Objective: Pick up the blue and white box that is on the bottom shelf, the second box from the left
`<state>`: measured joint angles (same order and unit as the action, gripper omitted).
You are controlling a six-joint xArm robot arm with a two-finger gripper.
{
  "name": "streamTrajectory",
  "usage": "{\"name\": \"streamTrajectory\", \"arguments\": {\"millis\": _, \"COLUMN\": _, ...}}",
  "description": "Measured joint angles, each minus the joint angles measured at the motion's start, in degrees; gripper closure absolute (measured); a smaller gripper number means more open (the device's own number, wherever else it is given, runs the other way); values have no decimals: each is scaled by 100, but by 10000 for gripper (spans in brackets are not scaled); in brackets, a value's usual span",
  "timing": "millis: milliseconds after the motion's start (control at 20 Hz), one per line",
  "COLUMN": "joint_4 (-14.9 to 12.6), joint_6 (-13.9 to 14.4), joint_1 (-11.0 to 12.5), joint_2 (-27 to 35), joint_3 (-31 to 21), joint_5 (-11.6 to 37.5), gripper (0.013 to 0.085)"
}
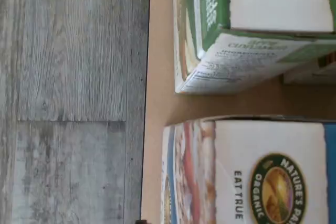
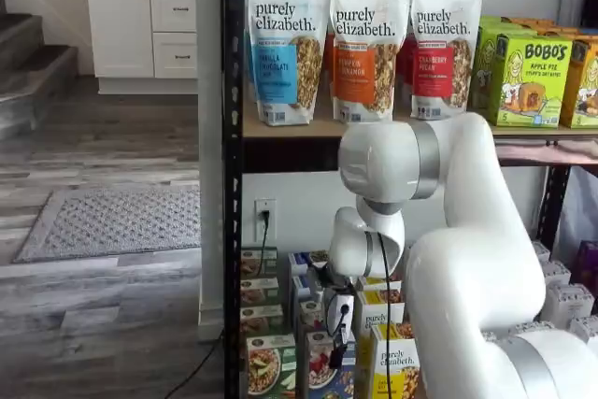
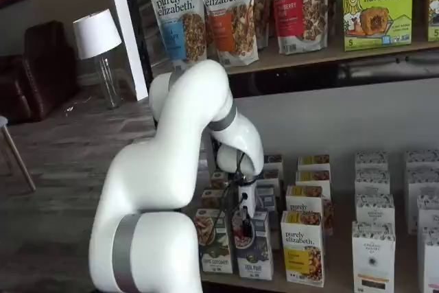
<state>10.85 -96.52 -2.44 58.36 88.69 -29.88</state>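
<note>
The blue and white box [image 3: 255,255] stands upright at the front of the bottom shelf [image 3: 336,283], between a green box [image 3: 214,241] and a yellow-and-white "purely elizabeth" box [image 3: 303,246]. It also shows in a shelf view [image 2: 320,368]. My gripper [image 3: 242,228] hangs just in front of the box's front face, also in a shelf view [image 2: 334,350]. Its black fingers show with no plain gap, and I cannot tell if they are open. The wrist view looks down on the box's white and blue top [image 1: 268,171], with the green box [image 1: 247,30] beside it on the tan shelf surface [image 1: 157,103].
More rows of small boxes [image 3: 374,190] stand behind and to the right on the bottom shelf. Granola bags [image 2: 360,44] and Bobo's boxes [image 2: 523,77] fill the upper board. A black rack post [image 2: 232,175] stands left of the boxes. Grey wood floor [image 1: 68,98] lies before the shelf.
</note>
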Motion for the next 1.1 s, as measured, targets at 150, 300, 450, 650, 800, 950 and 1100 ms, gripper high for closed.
{"name": "streamTrajectory", "arguments": {"millis": 150, "joint_4": -14, "joint_6": 18, "joint_1": -5, "joint_2": 14, "joint_3": 22, "joint_5": -1, "gripper": 130}}
{"name": "streamTrajectory", "arguments": {"millis": 300, "joint_4": -72, "joint_6": 73, "joint_1": -10, "joint_2": 34, "joint_3": 52, "joint_5": -27, "gripper": 130}}
{"name": "streamTrajectory", "arguments": {"millis": 450, "joint_4": -129, "joint_6": 124, "joint_1": -12, "joint_2": 42, "joint_3": 63, "joint_5": -38, "gripper": 130}}
{"name": "streamTrajectory", "arguments": {"millis": 650, "joint_4": -133, "joint_6": 117, "joint_1": -4, "joint_2": 31, "joint_3": 36, "joint_5": -9, "gripper": 130}}
{"name": "streamTrajectory", "arguments": {"millis": 800, "joint_4": -88, "joint_6": 66, "joint_1": 8, "joint_2": 10, "joint_3": 7, "joint_5": 14, "gripper": 210}}
{"name": "streamTrajectory", "arguments": {"millis": 950, "joint_4": -120, "joint_6": 92, "joint_1": 11, "joint_2": 2, "joint_3": 3, "joint_5": -10, "gripper": 290}}
{"name": "streamTrajectory", "arguments": {"millis": 1100, "joint_4": -158, "joint_6": 134, "joint_1": 3, "joint_2": -4, "joint_3": -6, "joint_5": -35, "gripper": 330}}
